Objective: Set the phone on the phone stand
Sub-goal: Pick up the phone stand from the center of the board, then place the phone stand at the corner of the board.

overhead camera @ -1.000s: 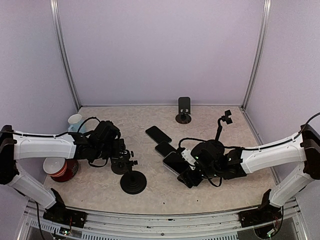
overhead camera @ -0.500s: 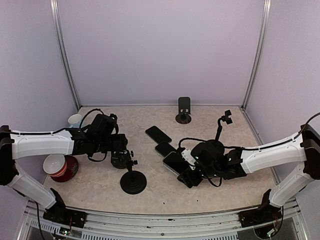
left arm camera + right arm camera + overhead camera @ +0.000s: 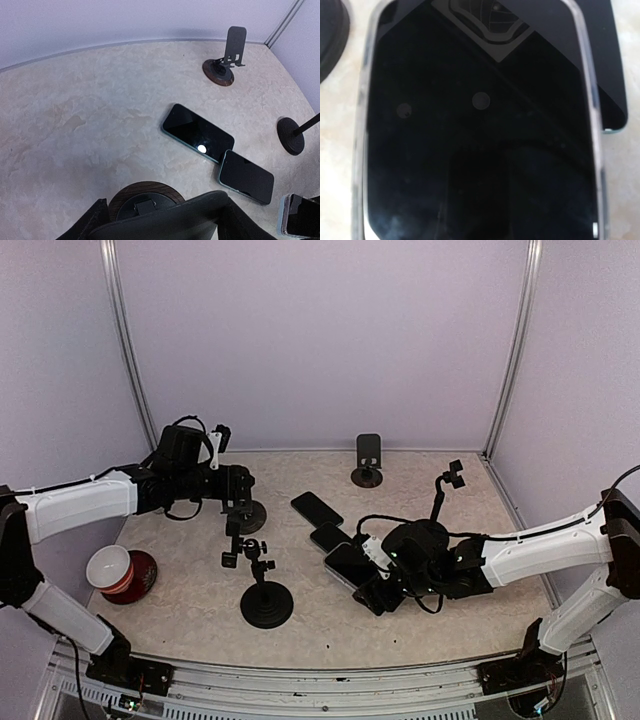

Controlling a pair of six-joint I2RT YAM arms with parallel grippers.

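Observation:
My left gripper [image 3: 238,502] is shut on the black back plate of a phone stand [image 3: 165,222] with a round wooden base [image 3: 145,196], holding it at the back left of the table. My right gripper [image 3: 378,592] sits at the near end of a clear-cased phone [image 3: 350,562]. That phone fills the right wrist view [image 3: 480,130] and hides the fingers. It lies partly over a second dark phone [image 3: 607,75]. One more phone lies at mid-table and also shows in the left wrist view [image 3: 197,132] [image 3: 246,175].
A phone stand [image 3: 368,462] stands at the back centre. A pole stand [image 3: 445,495] is at the right. A clamp stand on a black round base [image 3: 266,607] is at the front. A red plate holding a red-and-white bowl [image 3: 118,572] is at the left edge.
My left arm swung back and up, carrying the wooden-based stand away from the front clamp stand. The right arm and its phone stayed put.

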